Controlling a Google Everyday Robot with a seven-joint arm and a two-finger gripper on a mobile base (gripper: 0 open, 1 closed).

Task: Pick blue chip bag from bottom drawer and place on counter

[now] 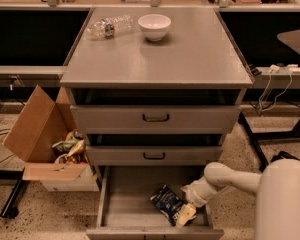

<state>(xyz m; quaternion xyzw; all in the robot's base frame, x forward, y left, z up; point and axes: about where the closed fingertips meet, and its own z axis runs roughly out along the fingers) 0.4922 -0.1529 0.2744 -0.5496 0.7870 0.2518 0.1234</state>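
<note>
One crinkled navy bag [165, 202] beside end effector [186, 215]

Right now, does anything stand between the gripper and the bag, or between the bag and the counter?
Nothing between them: the gripper is right beside the bag in the bottom drawer. Upward, two upper drawers front the path to the counter; bowl and bottle sit at its back.

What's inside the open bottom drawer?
A blue chip bag lies on the drawer floor, with the gripper close beside it. Whatever is under the bag is hidden.
</note>
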